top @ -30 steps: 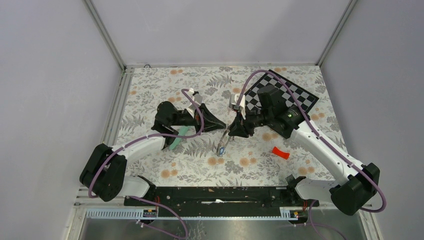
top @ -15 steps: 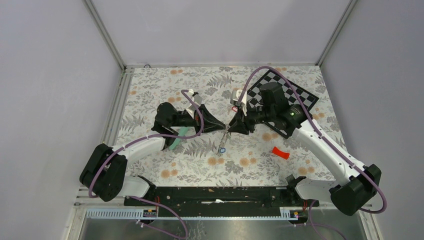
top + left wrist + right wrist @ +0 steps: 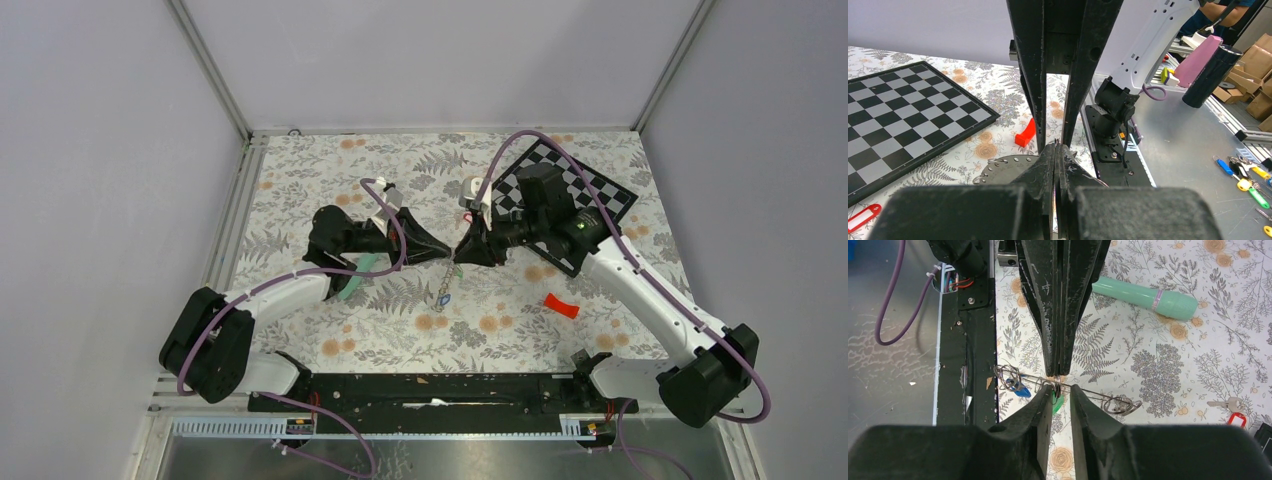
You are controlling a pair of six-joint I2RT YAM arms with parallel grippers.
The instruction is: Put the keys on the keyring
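My left gripper [image 3: 450, 256] is shut on the keyring [image 3: 1003, 170], a flat grey disc with small holes round its rim. In the right wrist view the keyring [image 3: 1093, 394] shows edge-on as a thin line with wire loops at both ends. A blue key [image 3: 1022, 390] hangs at one end and a green key [image 3: 1058, 403] near the middle. My right gripper [image 3: 1060, 392] faces the left one tip to tip, its jaws a narrow gap apart around the green key's small ring, not pressing it. A red key [image 3: 1235, 417] lies on the table.
A chessboard [image 3: 590, 190] lies at the back right under the right arm. A curved red plastic piece [image 3: 561, 306] sits in front of it. A mint-green tube [image 3: 1148, 297] lies under the left arm. Both grippers meet over the middle of the floral cloth.
The right gripper has shifted slightly toward the back and its jaws have narrowed a little. The hanging keyring has swung to hang straighter. The left arm has stayed put.
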